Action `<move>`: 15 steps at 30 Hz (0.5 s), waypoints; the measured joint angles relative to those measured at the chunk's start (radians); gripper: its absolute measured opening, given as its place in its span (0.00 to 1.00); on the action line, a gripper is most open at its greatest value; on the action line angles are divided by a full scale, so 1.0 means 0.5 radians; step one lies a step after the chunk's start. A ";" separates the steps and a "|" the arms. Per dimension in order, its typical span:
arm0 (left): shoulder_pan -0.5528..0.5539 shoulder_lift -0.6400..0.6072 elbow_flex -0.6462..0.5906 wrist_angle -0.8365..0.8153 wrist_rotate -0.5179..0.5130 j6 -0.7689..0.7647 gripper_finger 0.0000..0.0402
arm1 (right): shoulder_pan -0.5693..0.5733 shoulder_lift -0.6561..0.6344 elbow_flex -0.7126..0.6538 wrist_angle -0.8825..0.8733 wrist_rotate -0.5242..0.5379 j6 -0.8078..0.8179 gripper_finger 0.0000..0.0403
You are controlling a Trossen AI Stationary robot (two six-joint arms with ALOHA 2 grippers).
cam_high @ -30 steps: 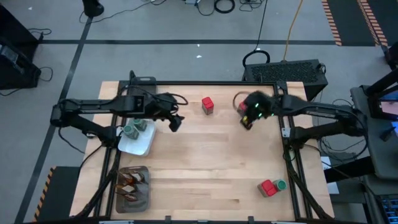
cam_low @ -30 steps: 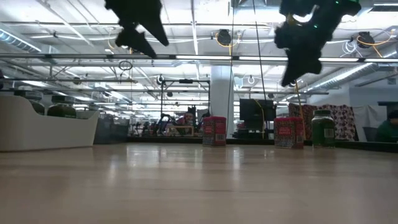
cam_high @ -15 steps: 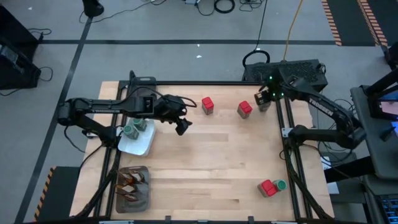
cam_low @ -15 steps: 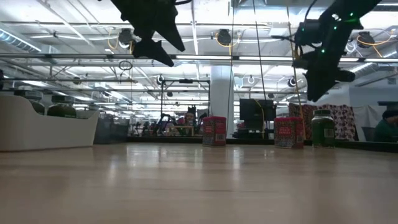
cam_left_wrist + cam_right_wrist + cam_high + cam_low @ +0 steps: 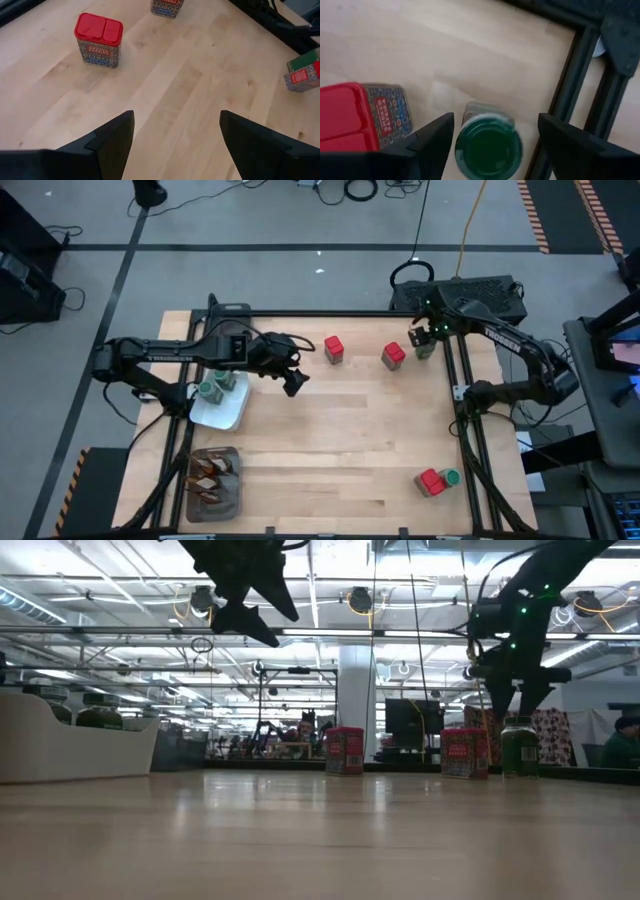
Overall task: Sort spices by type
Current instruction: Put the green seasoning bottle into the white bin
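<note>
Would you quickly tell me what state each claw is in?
Left claw: open, holding nothing.
Right claw: open, above the green-lidded jar.

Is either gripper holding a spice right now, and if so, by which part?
Nothing is held. The right gripper is open above the green-lidded jar, fingers either side of it. The left gripper is open over bare table.

Spices scattered across the table.
Two red boxes (image 5: 334,349) (image 5: 393,356) stand far; a green-lidded jar (image 5: 424,346) beside the right one. Near right: box (image 5: 430,481) touching jar (image 5: 450,477). Left: jars (image 5: 212,387); near-left sachets (image 5: 212,473).
</note>
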 joint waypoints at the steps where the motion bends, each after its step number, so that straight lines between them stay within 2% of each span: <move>1: -0.001 0.000 0.000 0.000 0.000 -0.009 0.74 | 0.004 0.022 0.000 -0.015 -0.001 0.025 0.68; 15: -0.002 -0.001 0.000 0.007 0.000 -0.011 0.74 | 0.001 0.239 0.000 -0.034 -0.003 0.080 0.64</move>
